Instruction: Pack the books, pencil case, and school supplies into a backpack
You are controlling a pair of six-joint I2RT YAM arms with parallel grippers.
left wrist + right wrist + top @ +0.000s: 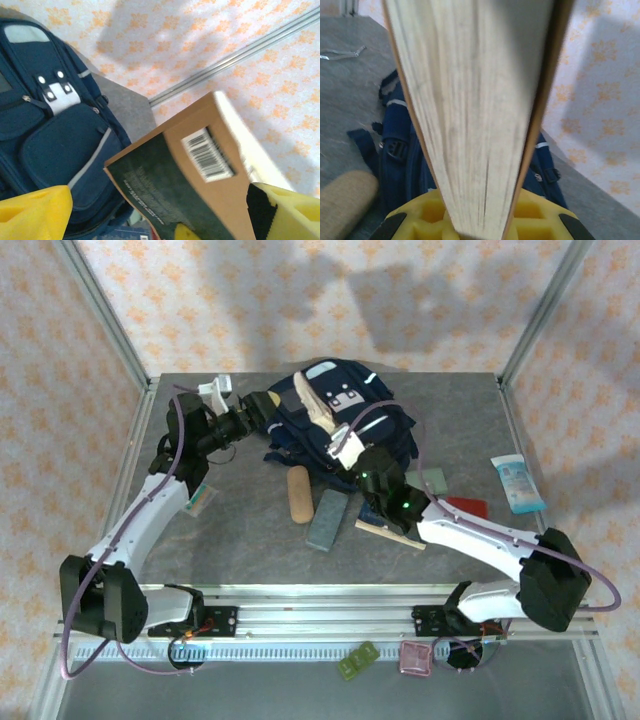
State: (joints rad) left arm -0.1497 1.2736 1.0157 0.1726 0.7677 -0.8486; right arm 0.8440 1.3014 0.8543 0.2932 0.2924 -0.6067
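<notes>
Holding the brown book on edge over the backpack

In front of the backpack, the tan case [298, 496] and the grey-blue case [328, 519] lie side by side on the table [240, 540]. The dark blue book [390, 533] sits just right of them under the right arm; none is packed yet. Beyond them, the right jaws are clenched on the near end of the brown book [470, 100]. It stands on edge with pale pages upward, its long axis running away from those jaws, far and slightly left. The left jaws come in from the left, released and spread wide, their yellow fingers [30, 212] on either side of its cover. Under and beyond it the backpack [372, 400] lies flat, pockets up, top toward the far edge, roughly in line with the book. Its opening I cannot make out.
</notes>
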